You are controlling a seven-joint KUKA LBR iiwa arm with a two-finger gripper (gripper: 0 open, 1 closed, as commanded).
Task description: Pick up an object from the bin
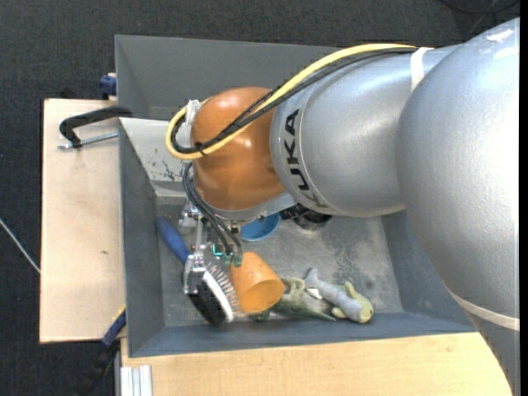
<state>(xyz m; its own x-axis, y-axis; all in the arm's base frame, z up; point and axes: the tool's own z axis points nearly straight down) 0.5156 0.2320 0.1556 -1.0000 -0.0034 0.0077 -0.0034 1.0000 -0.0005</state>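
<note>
My gripper [208, 250] hangs under the arm's orange cover, low over the front left part of the bin. Right below it lies a black brush with white bristles [211, 297], close to the front wall. An orange plastic cup [257, 284] lies on its side just right of the brush and touches it. A blue handle-like piece [172, 239] lies to the gripper's left, near the left wall. I cannot tell whether the gripper touches the brush or the cup.
A grey-green toy animal [327, 300] lies along the front wall, right of the cup. A blue round thing [261, 226] shows partly under the arm's cover. The arm hides the bin's middle and right side.
</note>
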